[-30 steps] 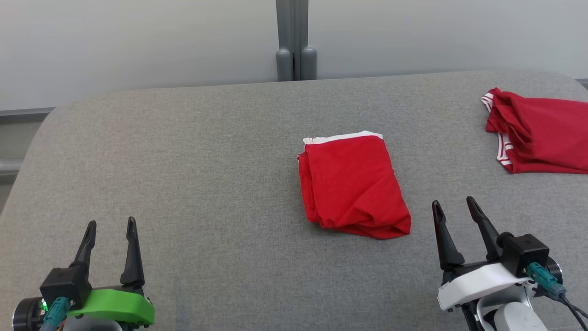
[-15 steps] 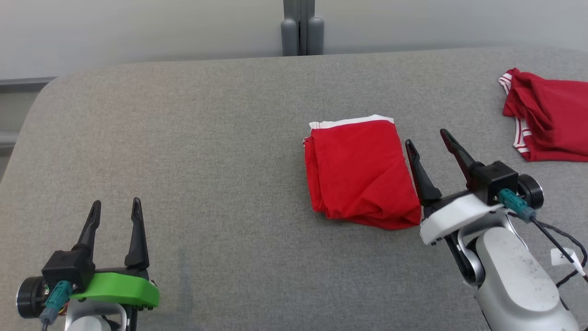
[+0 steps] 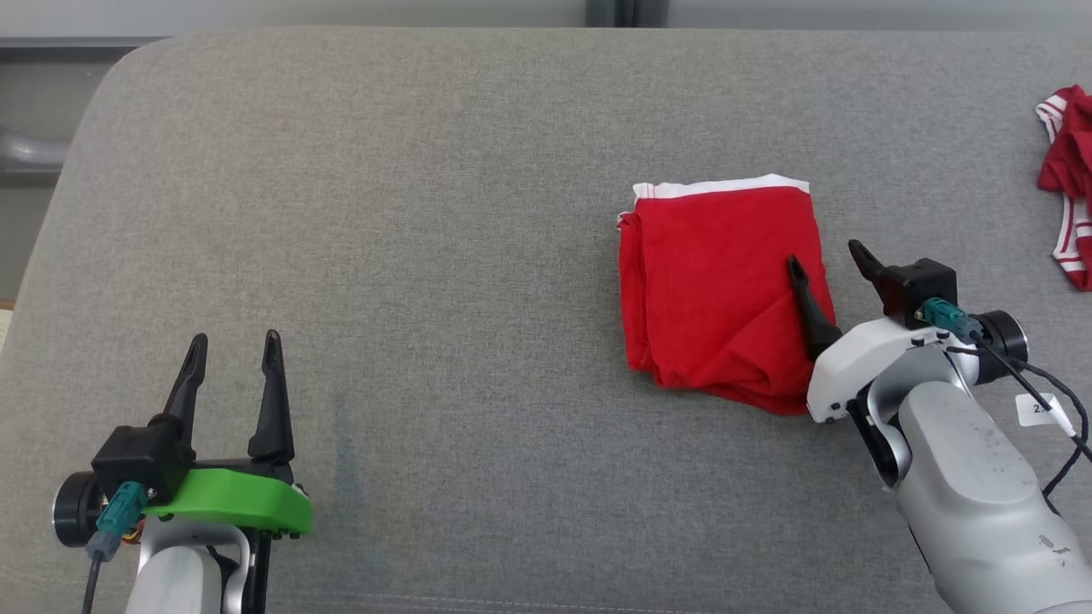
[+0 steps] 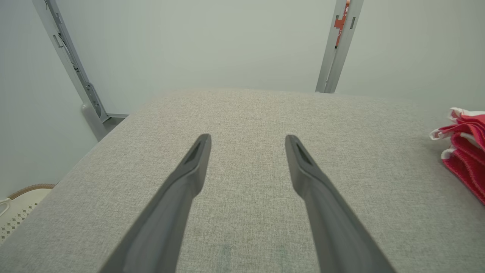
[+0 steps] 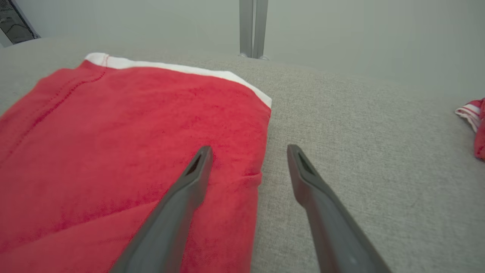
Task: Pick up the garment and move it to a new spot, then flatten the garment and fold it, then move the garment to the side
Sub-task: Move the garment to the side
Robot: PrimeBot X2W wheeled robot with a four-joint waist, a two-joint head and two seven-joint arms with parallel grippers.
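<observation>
The garment is red with a white band along its far edge and lies folded on the grey fabric surface, right of centre. My right gripper stands open at the garment's right edge, its left finger over the red cloth and its right finger over bare surface. The right wrist view shows the same straddle of the garment by the right gripper. At the lower left my left gripper is open with nothing between its fingers. The garment's layered edge shows far to that gripper's right.
A second red piece with white stripes lies crumpled at the surface's right edge, also in the right wrist view. A grey post stands behind the surface. A pale perforated basket sits beyond the left edge.
My right gripper has moved forward and left, from short of the garment to straddling its right edge. The head camera has tilted down. The left gripper has moved only slightly.
</observation>
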